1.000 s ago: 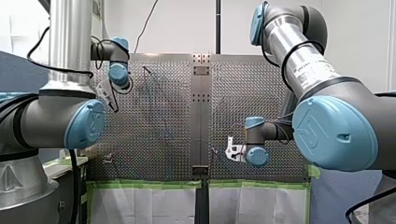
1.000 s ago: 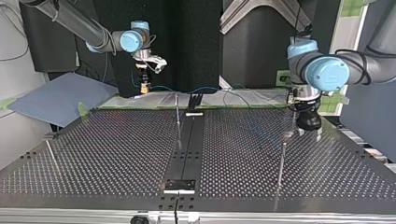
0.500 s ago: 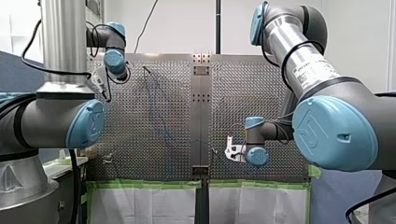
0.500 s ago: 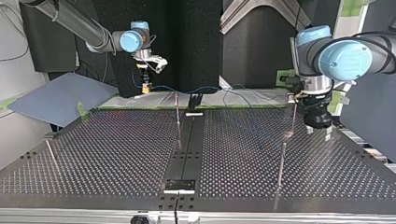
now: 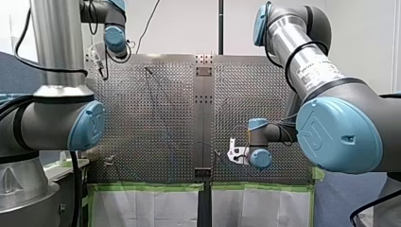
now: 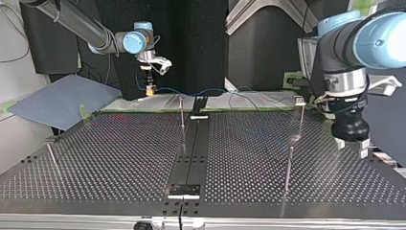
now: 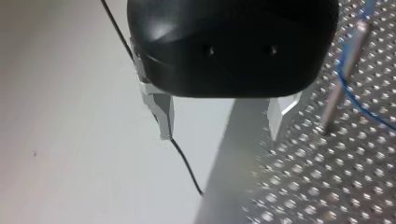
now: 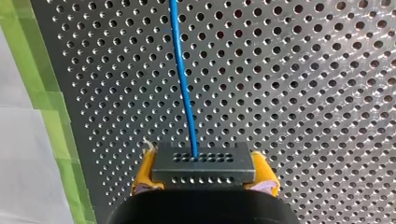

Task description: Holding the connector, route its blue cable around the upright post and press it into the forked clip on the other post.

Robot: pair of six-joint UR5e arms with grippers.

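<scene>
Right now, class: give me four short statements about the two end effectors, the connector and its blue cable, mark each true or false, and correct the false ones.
1. My right end effector clamps a dark grey rectangular connector between yellow pads. True.
2. A thin blue cable leaves the connector and runs ahead over the perforated metal table. True.
3. My left end effector grips the blue cable. False: its metal fingers are open and hold nothing.
4. In the top view, my left end effector hangs over the table's middle strip. False: it hangs near that view's right side, to the right of the slim metal post with the forked clip.
</scene>
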